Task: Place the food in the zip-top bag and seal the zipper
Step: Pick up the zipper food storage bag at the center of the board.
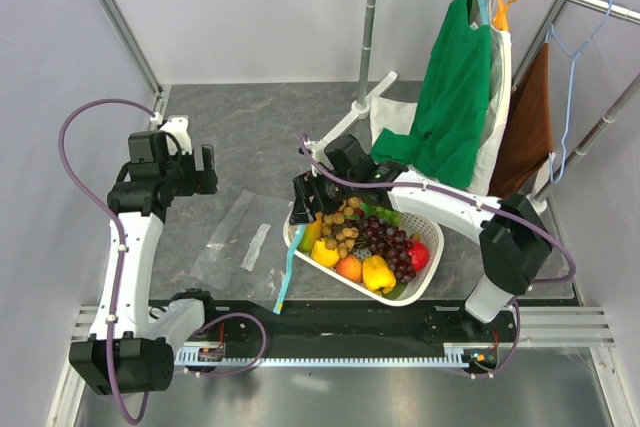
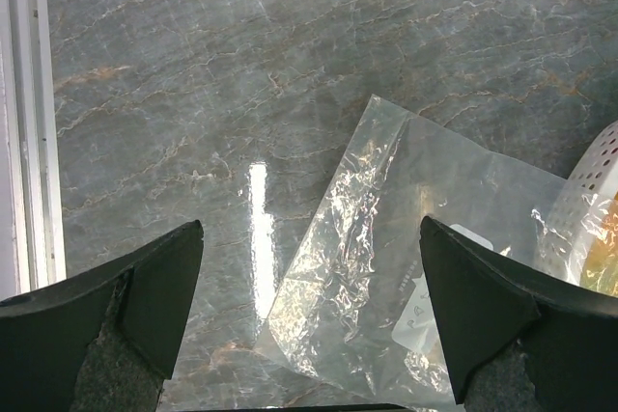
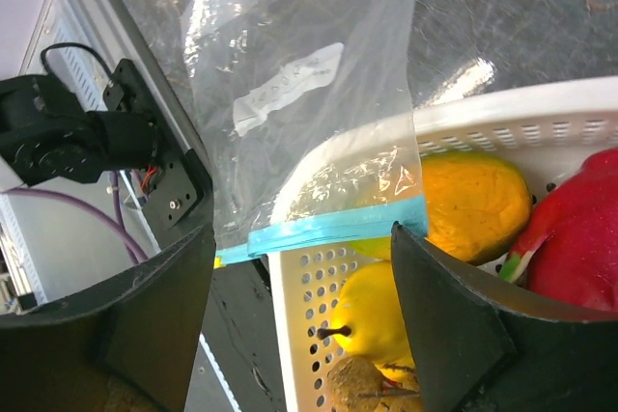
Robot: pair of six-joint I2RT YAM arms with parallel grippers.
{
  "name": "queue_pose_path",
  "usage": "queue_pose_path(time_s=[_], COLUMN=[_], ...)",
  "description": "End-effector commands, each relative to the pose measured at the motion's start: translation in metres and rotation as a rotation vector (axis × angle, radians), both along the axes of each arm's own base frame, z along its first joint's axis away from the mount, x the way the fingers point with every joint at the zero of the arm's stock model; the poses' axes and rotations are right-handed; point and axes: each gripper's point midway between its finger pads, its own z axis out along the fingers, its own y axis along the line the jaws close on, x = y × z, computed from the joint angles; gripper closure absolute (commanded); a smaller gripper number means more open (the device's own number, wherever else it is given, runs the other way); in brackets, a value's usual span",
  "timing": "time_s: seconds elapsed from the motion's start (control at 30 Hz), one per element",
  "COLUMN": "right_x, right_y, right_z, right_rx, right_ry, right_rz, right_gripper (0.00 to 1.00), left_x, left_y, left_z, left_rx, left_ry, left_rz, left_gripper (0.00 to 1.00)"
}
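The clear zip-top bag (image 1: 236,239) lies flat on the grey table left of the white basket (image 1: 428,269). Its teal zipper (image 1: 288,269) drapes over the basket's left corner, as the right wrist view shows (image 3: 328,229). The food is in the basket: brown berry cluster (image 1: 345,227), dark grapes (image 1: 385,237), peach (image 1: 349,268), yellow pieces (image 1: 325,253). The right wrist view shows a mango (image 3: 473,205), a yellow fruit (image 3: 372,320) and a red fruit (image 3: 579,229). My right gripper (image 3: 301,238) is open and empty above that corner (image 1: 300,209). My left gripper (image 2: 311,229) is open and empty, above the bag's far end (image 2: 386,267).
A clothes rack with a green shirt (image 1: 455,97), white and brown garments stands at the back right, behind the basket. A metal rail (image 2: 29,123) borders the table's left side. The basket's wall (image 2: 599,180) shows at the left wrist view's right edge.
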Motion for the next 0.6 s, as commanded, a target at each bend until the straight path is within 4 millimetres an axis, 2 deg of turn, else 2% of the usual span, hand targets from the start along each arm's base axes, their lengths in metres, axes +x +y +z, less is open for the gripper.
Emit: queue_pose_path(time_s=[0.0, 0.23, 0.3, 0.43, 0.5, 0.57], right_x=[0.008, 0.014, 0.011, 0.01, 0.015, 0.023], right_y=[0.006, 0.01, 0.009, 0.005, 0.002, -0.003], right_z=[-0.008, -0.014, -0.009, 0.014, 0.025, 0.025], right_rx=[0.009, -0.003, 0.003, 0.035, 0.042, 0.03], right_ry=[0.051, 0.066, 0.064, 0.021, -0.012, -0.023], right_rz=[-0.07, -0.086, -0.068, -0.044, -0.039, -0.05], right_gripper=[0.21, 0.25, 0.25, 0.25, 0.24, 0.24], left_x=[0.009, 0.008, 0.008, 0.009, 0.01, 0.011], left_y=[0.002, 0.002, 0.003, 0.001, 0.001, 0.0], left_z=[0.016, 0.012, 0.01, 0.009, 0.01, 0.011], left_rx=[-0.023, -0.022, -0.022, -0.025, -0.03, -0.034], left_ry=[-0.063, -0.054, -0.046, -0.046, -0.047, -0.049], left_rz=[0.057, 0.055, 0.056, 0.051, 0.051, 0.05], left_gripper=[0.0, 0.0, 0.0, 0.0, 0.0, 0.0])
